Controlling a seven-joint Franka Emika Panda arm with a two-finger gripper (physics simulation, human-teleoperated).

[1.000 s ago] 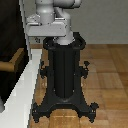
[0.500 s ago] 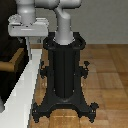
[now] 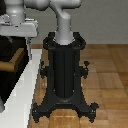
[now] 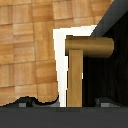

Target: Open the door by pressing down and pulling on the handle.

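Observation:
The door (image 3: 9, 50) is a dark panel at the exterior view's left, set in a white frame (image 3: 25, 87). The golden-brown handle (image 3: 13, 62) projects from it. My white-grey gripper (image 3: 19, 46) hangs just above the handle, open and empty; one finger (image 3: 28, 49) points down next to the frame. In the wrist view the handle (image 4: 76, 75) shows as a lever bar with a cylindrical stem against the dark door (image 4: 112, 75). The bar lies between my two dark fingertips (image 4: 24, 103), apart from both. The gripper (image 4: 65, 104) holds nothing.
The black robot pedestal (image 3: 62, 75) with spreading feet stands on the wooden floor (image 3: 107, 75), to the exterior view's right of the white frame. The grey arm link (image 3: 64, 22) rises over it.
The gripper has moved toward the exterior view's left, away from the pedestal, and now sits over the door's handle. The door and handle have not moved.

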